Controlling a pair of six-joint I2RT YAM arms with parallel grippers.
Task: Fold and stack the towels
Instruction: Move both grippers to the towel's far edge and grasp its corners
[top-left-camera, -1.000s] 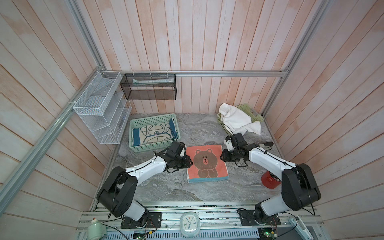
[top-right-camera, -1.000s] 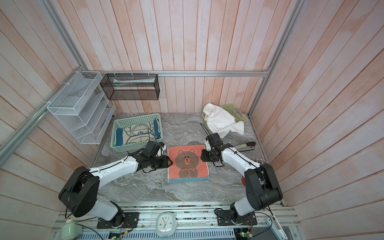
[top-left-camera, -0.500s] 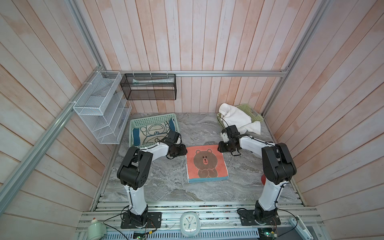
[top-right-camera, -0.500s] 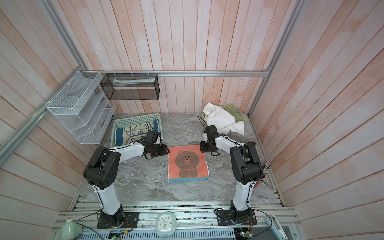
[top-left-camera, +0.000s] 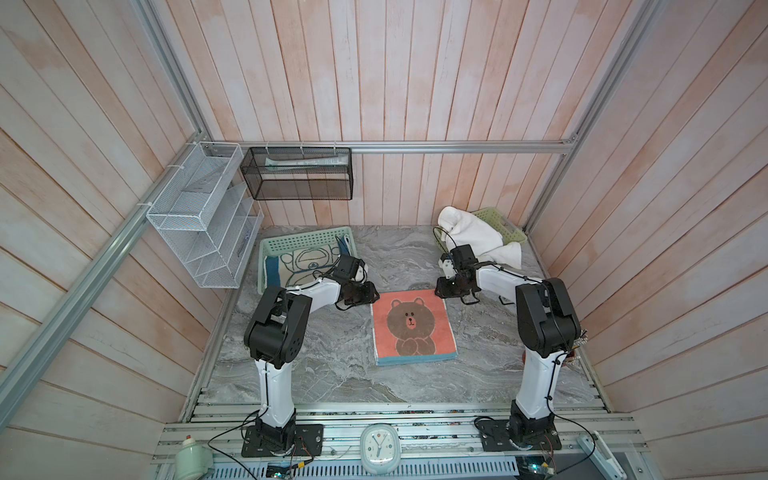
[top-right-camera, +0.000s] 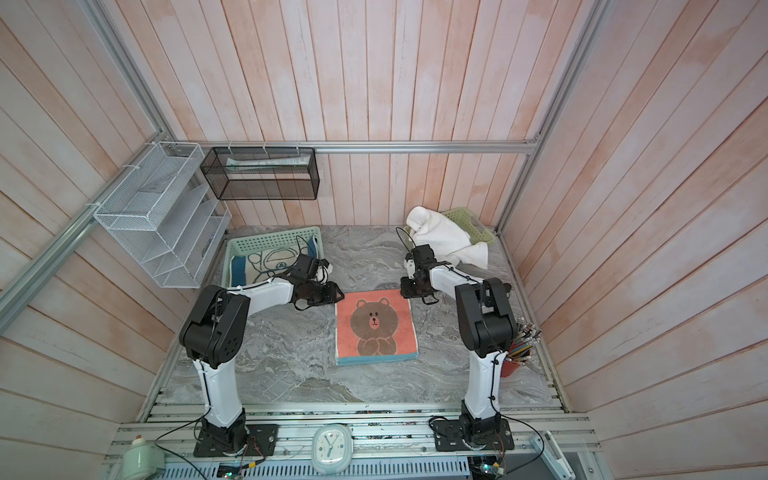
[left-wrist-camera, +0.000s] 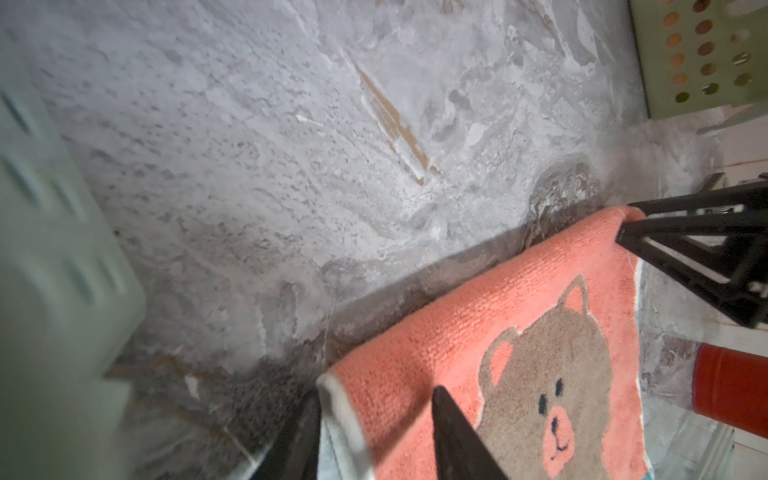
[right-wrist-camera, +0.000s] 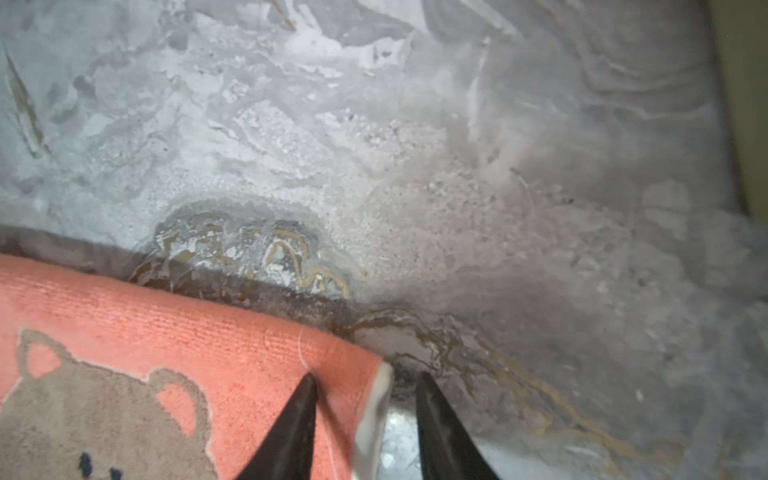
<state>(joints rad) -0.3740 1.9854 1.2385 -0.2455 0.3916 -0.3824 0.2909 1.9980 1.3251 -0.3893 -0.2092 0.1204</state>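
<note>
In both top views, the coral towel (top-left-camera: 413, 328) lay flat on the marble table (top-left-camera: 332, 365), with the left gripper (top-left-camera: 374, 296) and right gripper (top-left-camera: 439, 291) at its far corners. The left wrist view showed jaws parted astride one corner. The right wrist view showed the same. The fold appeared about to start, and it called for pinching both corners and then drawing them evenly toward the near edge.

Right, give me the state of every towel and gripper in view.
coral towel, flat on the table
left gripper, open, astride one far corner of it
right gripper, open, astride the other far corner
cream towel, folded flat inside the left green basket
white towel, crumpled, unfolded, draped over the right green basket
</note>
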